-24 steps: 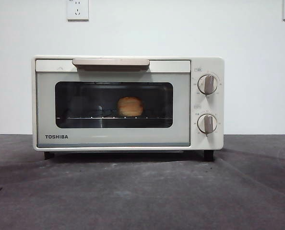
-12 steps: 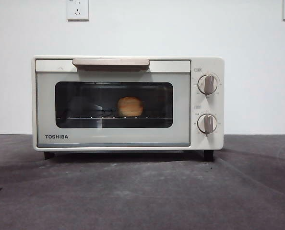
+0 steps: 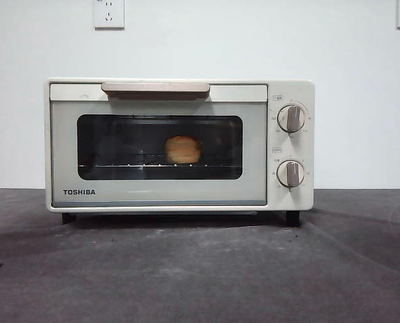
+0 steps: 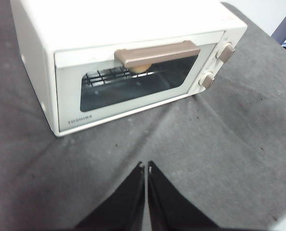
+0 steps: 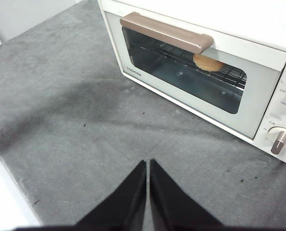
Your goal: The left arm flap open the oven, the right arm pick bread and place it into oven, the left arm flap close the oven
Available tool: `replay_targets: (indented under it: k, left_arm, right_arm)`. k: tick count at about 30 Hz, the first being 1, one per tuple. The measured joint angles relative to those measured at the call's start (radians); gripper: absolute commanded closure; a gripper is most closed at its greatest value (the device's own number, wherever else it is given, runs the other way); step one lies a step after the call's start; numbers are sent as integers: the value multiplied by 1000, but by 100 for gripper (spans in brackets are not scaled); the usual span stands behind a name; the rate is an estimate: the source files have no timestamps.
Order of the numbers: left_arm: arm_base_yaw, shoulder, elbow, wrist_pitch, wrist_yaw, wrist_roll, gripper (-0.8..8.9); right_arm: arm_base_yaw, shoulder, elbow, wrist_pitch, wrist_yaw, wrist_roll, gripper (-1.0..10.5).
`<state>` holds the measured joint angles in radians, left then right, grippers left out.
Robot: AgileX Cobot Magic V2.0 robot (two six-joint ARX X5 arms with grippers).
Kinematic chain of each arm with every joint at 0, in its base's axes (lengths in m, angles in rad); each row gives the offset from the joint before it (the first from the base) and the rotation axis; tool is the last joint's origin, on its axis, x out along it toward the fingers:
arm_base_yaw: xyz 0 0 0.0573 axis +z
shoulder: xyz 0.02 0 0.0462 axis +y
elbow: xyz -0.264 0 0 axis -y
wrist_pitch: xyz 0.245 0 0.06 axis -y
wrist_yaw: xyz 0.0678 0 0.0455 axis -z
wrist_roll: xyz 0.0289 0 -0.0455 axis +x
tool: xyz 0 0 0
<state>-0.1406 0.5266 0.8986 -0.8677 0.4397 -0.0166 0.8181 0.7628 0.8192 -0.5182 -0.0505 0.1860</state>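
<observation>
Front view: oven point(image 3: 180, 145) mid-frame, door closed, bread point(image 3: 182, 149) on the rack inside. Left wrist: left gripper point(image 4: 146, 166) clenched, empty, hanging over the mat w/ the oven well apart. Right wrist: right gripper point(image 5: 147, 162) also clenched, empty. Looks basically done imo, so just keep both arms off the handle.
</observation>
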Motion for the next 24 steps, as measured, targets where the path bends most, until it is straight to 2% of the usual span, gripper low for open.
replay_targets:
  k: [3,7,11,14,18,24]
  left_arm:
    - [0,-39,-1,57,-2,59,797]
    - [24,-116,-59,301,-16,140,797]
    - [64,-196,-196,574,-126,163,797]
    - [87,-254,-311,702,-208,165,797]
    - [112,-325,-450,770,-281,165,797]
    - [123,-413,-623,782,-319,165,798]
  right_arm:
    - [0,0,0,0,0,0,941]
    - [0,0,0,0,0,0,941]
    - [0,0,0,0,0,0,941]
    - [0,0,0,0,0,0,941]
    - [0,0,0,0,0,0,941]
    - [0,0,0,0,0,0,941]
